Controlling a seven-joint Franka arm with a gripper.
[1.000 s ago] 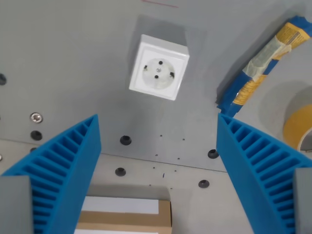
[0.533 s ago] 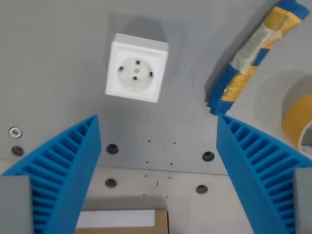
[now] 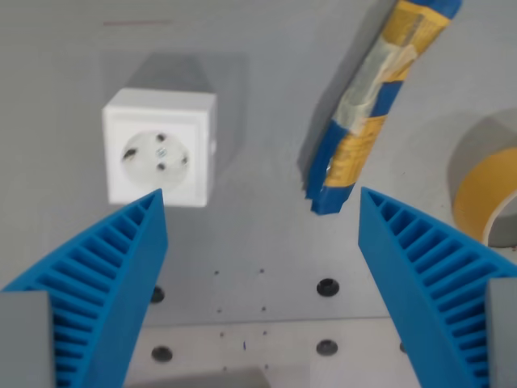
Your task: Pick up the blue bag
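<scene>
Grey tabletop (image 3: pixel 266 226) with bolt holes, paler panel (image 3: pixel 323 364) below

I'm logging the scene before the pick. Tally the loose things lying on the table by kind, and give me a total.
Blue and yellow bag: 1
White socket box: 1
Roll of tape, partly cut off at the wrist view's right edge: 1
Total: 3
</scene>
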